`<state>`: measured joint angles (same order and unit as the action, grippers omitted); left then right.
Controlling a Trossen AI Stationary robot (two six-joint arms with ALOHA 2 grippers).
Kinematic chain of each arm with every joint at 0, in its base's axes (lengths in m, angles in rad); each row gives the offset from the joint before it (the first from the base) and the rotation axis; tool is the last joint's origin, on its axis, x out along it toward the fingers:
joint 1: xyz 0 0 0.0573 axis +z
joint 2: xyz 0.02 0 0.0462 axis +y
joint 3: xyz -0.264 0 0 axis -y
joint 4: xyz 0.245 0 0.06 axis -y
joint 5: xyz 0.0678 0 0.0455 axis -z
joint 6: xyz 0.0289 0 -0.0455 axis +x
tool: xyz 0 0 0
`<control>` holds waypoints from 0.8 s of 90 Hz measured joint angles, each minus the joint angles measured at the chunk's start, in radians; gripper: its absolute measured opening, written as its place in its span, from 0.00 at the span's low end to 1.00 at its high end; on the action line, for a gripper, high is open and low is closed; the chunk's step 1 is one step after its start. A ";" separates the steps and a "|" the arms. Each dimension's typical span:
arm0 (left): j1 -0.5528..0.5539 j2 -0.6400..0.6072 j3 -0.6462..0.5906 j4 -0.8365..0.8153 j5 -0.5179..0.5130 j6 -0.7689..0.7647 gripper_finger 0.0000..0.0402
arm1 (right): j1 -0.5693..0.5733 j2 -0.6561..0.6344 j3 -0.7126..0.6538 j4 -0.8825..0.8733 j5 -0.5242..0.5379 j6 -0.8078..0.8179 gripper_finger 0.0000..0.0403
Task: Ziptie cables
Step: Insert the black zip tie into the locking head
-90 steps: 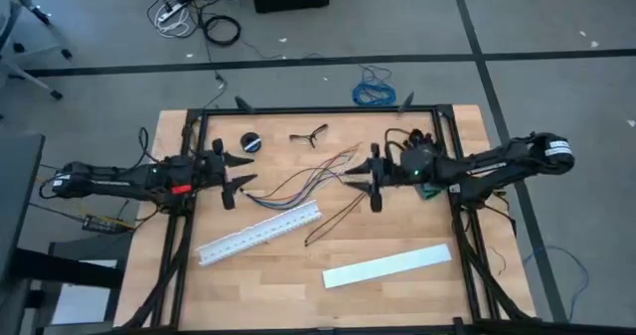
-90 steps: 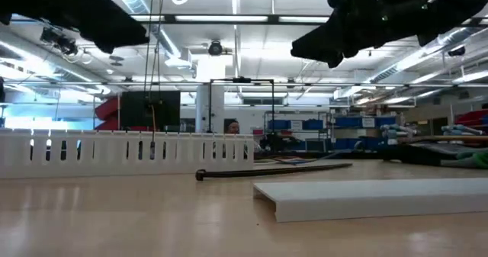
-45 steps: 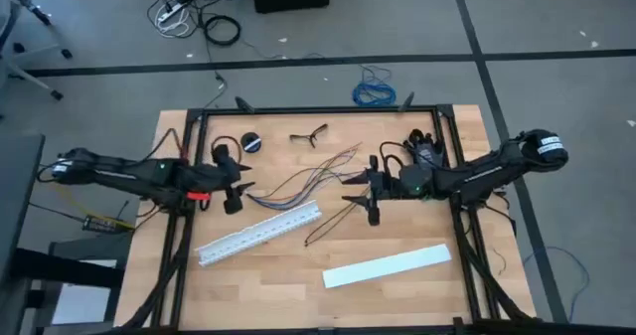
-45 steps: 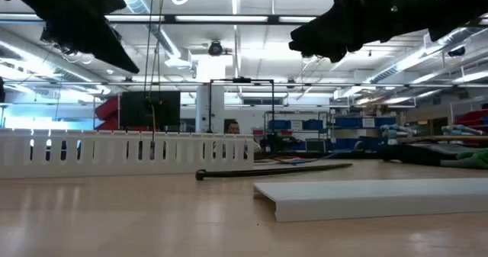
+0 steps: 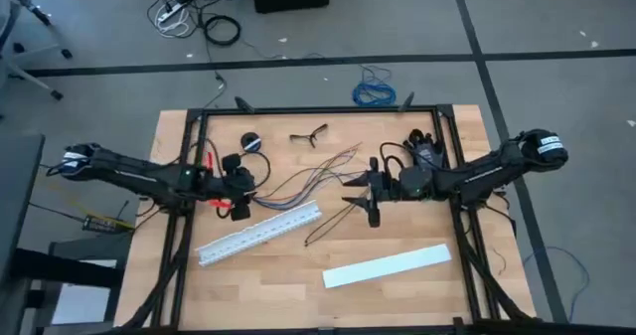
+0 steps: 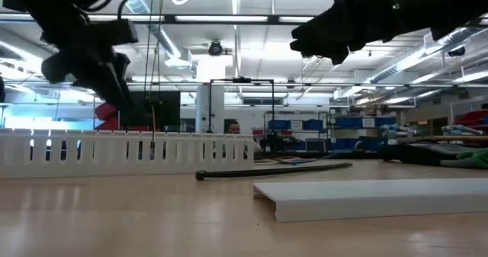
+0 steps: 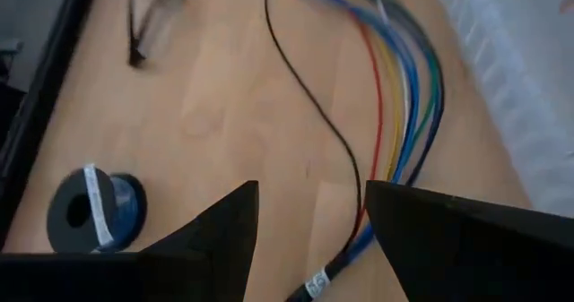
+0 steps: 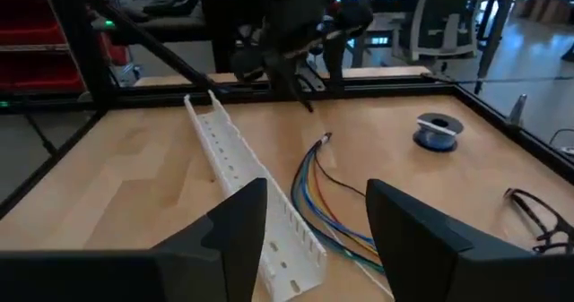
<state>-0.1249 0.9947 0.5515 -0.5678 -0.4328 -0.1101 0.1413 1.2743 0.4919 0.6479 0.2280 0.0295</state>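
Left gripper (image 7: 309,239) spread open, hovering directly above bundled end of thin multicoloured wire cables (image 7: 395,114) lying fanned ahead on wood; right gripper (image 5: 370,190) likewise open above their far end; best lowered straight, straddling whole bundle before closing.

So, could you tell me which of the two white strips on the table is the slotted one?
The slotted strip lies beside the cables, between both grippers. The other, the plain strip, sits apart and has no slots.

cables (image 5: 303,179): 1 bunch | slotted strip (image 5: 260,233): 1 | flat cover (image 5: 387,265): 1 | spool (image 5: 250,142): 1
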 joint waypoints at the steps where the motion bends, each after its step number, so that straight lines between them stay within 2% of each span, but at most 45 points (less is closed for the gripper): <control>1: 0.000 0.007 0.000 0.001 0.000 0.000 0.50 | 0.000 0.000 0.000 -0.002 0.000 -0.002 0.46; 14: 0.001 0.100 0.000 0.010 -0.002 -0.004 0.50 | 0.000 0.000 0.000 -0.013 0.000 -0.028 0.46; 23: 0.001 0.163 0.000 0.097 0.013 0.009 0.50 | 0.000 0.000 0.000 -0.024 0.000 -0.032 0.46; 37: -0.002 0.223 0.002 0.340 0.120 0.090 0.50 | 0.003 0.000 0.000 -0.041 0.000 -0.031 0.46; 57: -0.040 0.252 0.078 0.504 0.251 0.157 0.50 | 0.016 0.000 0.000 -0.068 -0.001 -0.030 0.46; 72: -0.112 0.321 0.133 0.608 0.336 0.136 0.50 | 0.016 0.000 -0.001 -0.088 -0.001 -0.005 0.46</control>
<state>-0.2367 1.3157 0.6844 0.0402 -0.0965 0.0260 0.1574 1.2743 0.4911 0.5603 0.2270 0.0243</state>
